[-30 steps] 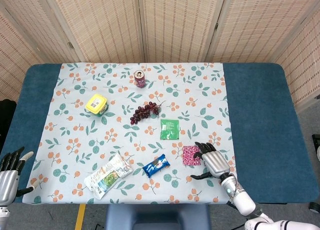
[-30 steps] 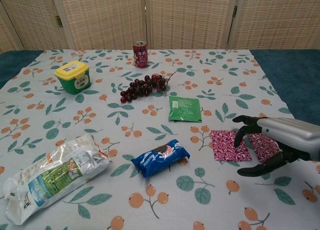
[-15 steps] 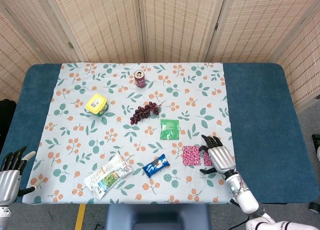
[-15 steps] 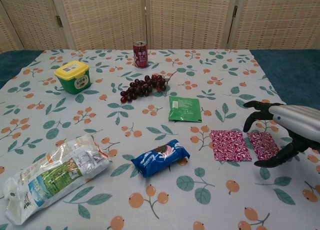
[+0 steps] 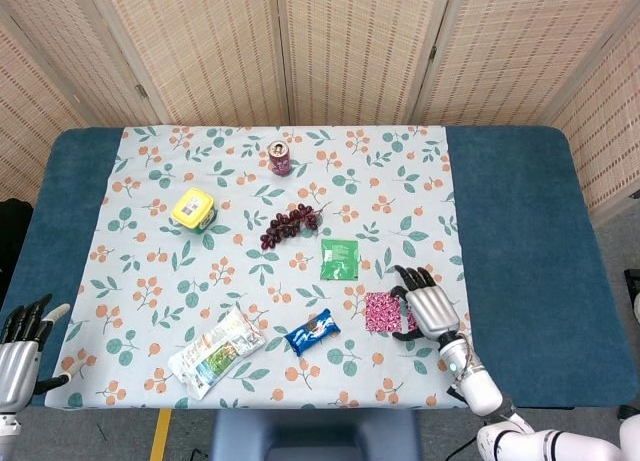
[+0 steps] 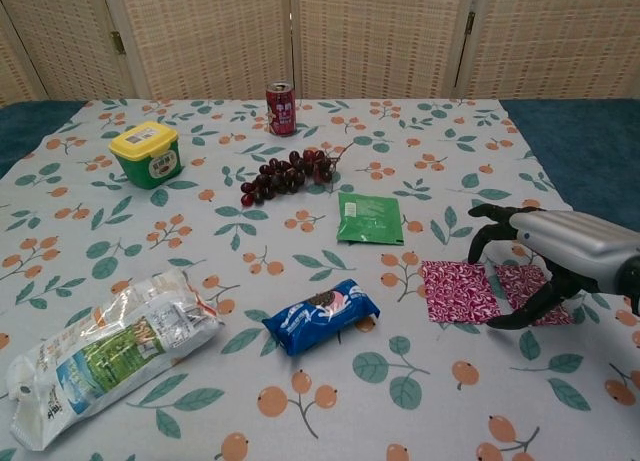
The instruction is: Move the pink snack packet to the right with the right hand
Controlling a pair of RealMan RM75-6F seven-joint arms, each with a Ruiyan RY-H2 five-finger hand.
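Since half a second ago, the right hand (image 6: 560, 261) has swung back left over the packets (image 6: 458, 291), fingers spread, gripping nothing. No packet has moved, so the shift right remains undone. Left hand (image 5: 20, 346) idles open.

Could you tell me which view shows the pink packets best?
The chest view: the pink packets appear large, two lying side by side, the right hand over the right one. The head view shows them small, partly hidden by the hand.

Blue table (image 5: 520, 241) — floral cloth (image 5: 240, 271) spread flat across its middle.

Silver robot hand (image 6: 560, 256), black fingers (image 6: 482, 239)
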